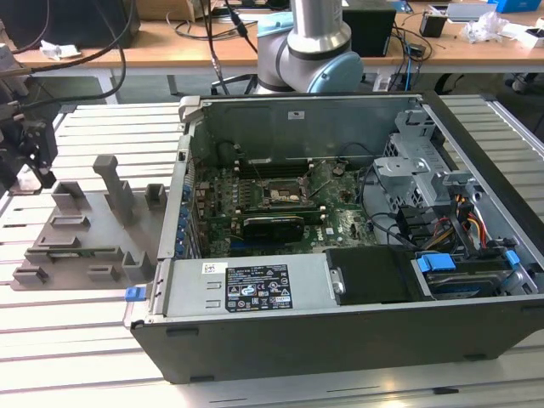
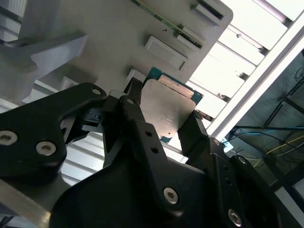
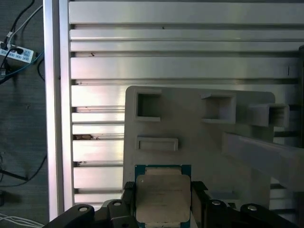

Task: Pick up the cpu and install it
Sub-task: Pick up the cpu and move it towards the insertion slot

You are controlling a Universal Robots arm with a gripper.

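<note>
The cpu (image 3: 163,194), a small square chip with a silvery-grey top and a teal rim, sits between my gripper's (image 3: 163,202) black fingers (image 3: 128,194), which press on two opposite sides. In the second wrist view the cpu (image 2: 169,108) stands just over the corner of the grey fixture tray (image 2: 118,33), with my gripper (image 2: 164,118) shut on it. In the exterior view my gripper (image 1: 32,157) is at the far left, over the tray's (image 1: 85,229) far left corner. The motherboard's dark socket frame (image 1: 282,194) lies inside the open computer case (image 1: 340,331).
The fixture tray has raised posts (image 1: 115,183) and pockets. The case walls (image 1: 183,170) stand between tray and motherboard. A power supply (image 1: 246,289), drive cages (image 1: 408,161) and cables fill the case. Slatted aluminium table (image 3: 190,66) lies under everything; a desk with cables stands behind.
</note>
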